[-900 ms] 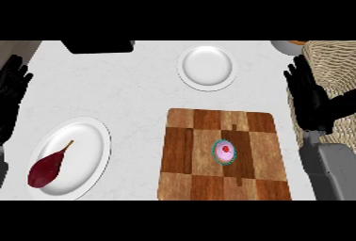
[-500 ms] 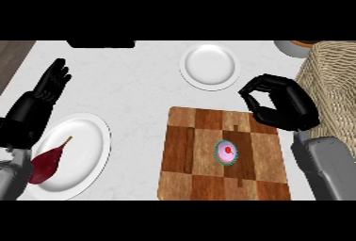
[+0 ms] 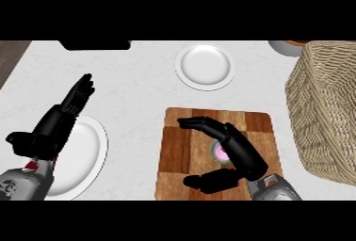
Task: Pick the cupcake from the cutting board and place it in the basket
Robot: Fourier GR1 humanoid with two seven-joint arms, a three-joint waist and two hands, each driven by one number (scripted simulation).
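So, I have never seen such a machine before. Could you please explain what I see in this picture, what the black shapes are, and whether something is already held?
The view is from the robot's head, looking steeply down at a kitchen counter. The black shapes are its two hands, on grey forearms that enter from the lower edge.

The right hand arches over a wooden cutting board, fingers and thumb curved around a small cupcake with pink icing. The cupcake sits on the board; I cannot see that it is gripped yet.

The left hand is open, fingers straight, above a white plate at the left. It holds nothing.

A second white plate lies near the far edge. At the right stands a woven basket, where the cupcake should go.
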